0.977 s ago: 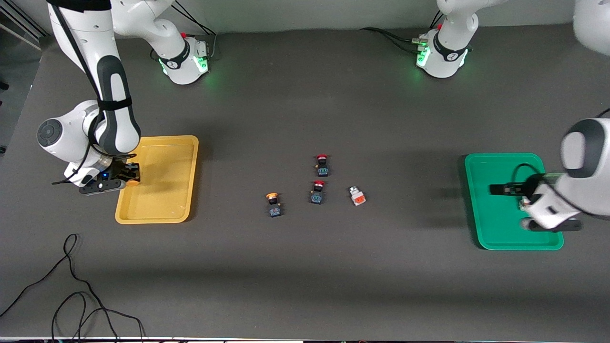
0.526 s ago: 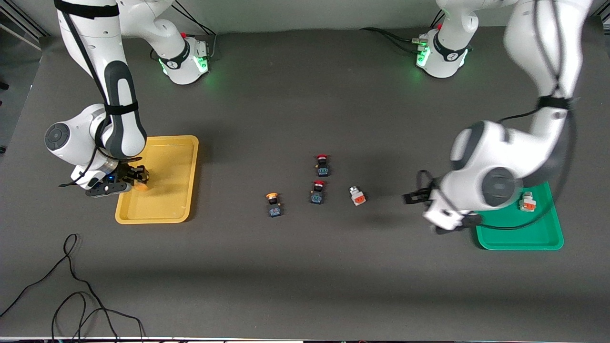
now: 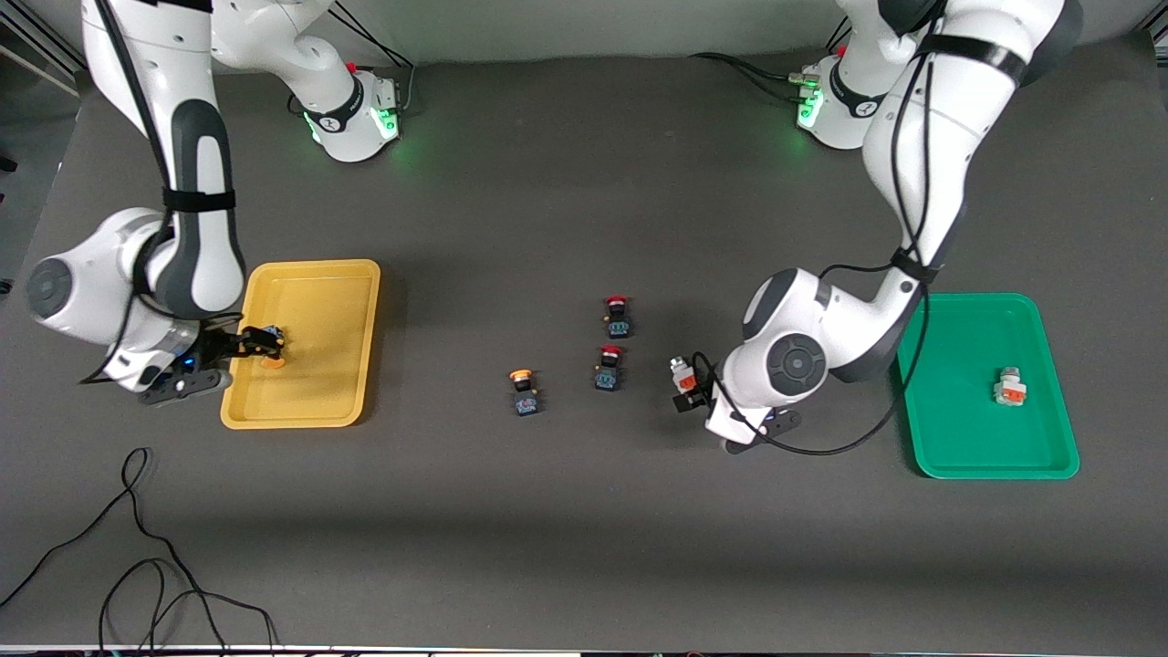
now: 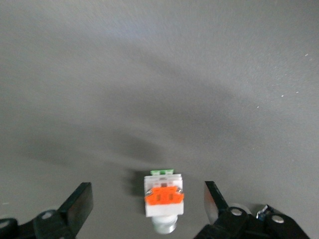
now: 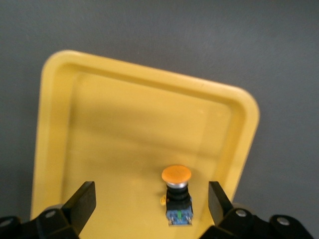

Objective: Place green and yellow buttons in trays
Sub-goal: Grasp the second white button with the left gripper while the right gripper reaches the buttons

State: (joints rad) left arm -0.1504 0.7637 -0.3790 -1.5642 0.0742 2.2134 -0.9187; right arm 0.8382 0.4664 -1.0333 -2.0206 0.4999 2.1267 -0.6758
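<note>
The left arm reaches down from its base with elbow bent, its hand (image 3: 691, 391) low over mid-desk, fingers spread wide. The right arm folds down at its own end of the desk, hand (image 3: 258, 345) likewise low, fingers parted, gripping nothing.

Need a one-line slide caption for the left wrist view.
Open left hand over the dark table, straddling a white-silver push-button switch with orange-red block.

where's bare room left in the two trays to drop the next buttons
Green tray: one white-silver button sits toward its outer end; the rest is bare. Yellow tray: one orange-capped button lies between the open right gripper fingers; the remainder is free.
</note>
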